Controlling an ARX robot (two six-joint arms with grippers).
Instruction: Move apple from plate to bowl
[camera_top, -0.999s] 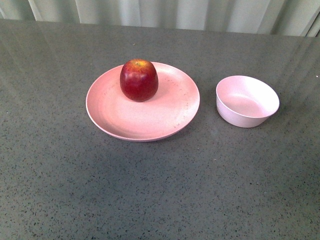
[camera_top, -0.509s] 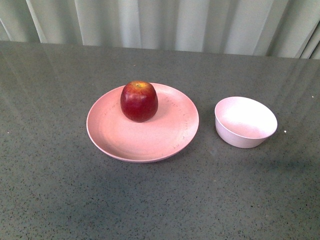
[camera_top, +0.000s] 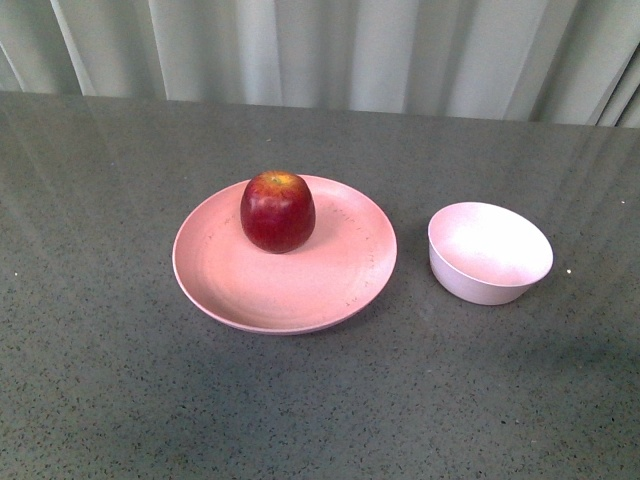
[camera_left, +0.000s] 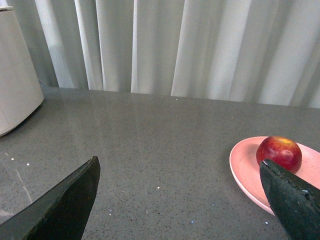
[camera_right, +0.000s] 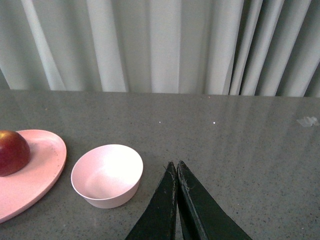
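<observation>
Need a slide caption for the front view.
Red apple on pink plate; empty bowl stands apart to its right on grey table.

The apple (camera_top: 277, 211) sat on the far side of the plate (camera_top: 250, 290), open to reach from above and from every side. A strip of bare tabletop (camera_top: 415, 300) separated the plate from the bowl (camera_top: 490, 252), whose mouth lay unobstructed. A curtain (camera_top: 300, 50) closed off the far edge, and a white object (camera_left: 15, 95) stood to the left, well apart from the plate.
</observation>
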